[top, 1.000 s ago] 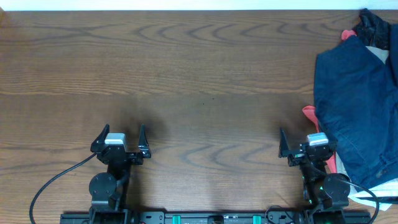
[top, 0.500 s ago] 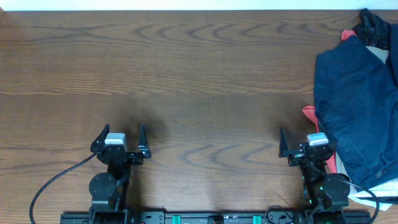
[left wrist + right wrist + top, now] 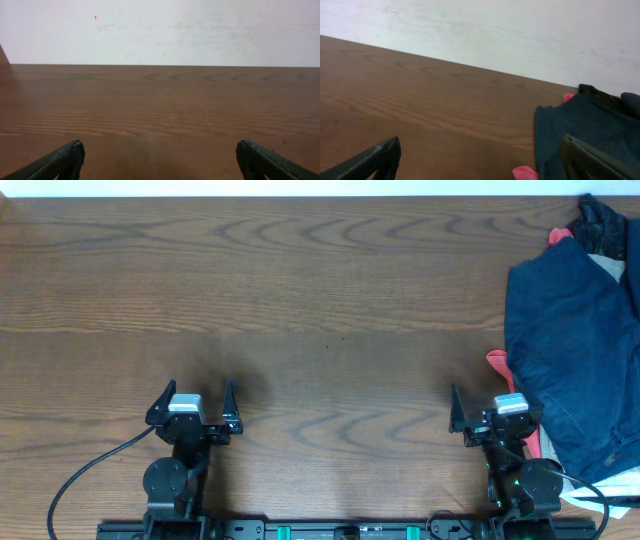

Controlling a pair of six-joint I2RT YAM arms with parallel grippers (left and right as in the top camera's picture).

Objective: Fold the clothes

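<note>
now: shorts lying beside the right hand, nothing gripped

both hands are held well above the table at the near edge of the surface (image 3: 330, 310). the left hand (image 3: 197, 390) is showing its fingers spread wide and carrying nothing, and the right hand (image 3: 492, 395) is likewise standing released and empty. the dark navy denim shorts (image 3: 570, 350) are lying in a loose, rumpled heap just to the outer side of the right hand and ahead of it, and well apart from the left hand. they are covering part of a red cloth (image 3: 497, 361) that is peeking out just ahead of the right hand, and a beige garment (image 3: 607, 268) is showing farther ahead.

denim is looking soft but fairly heavy and thick, so it is probably going to drape and drag rather than slide freely. a pinch on a doubled edge, such as the near hem or the waistband, is likely holding better than a pinch on the flat middle. the risk is the red cloth coming along too, since it is lying under the near edge.
</note>
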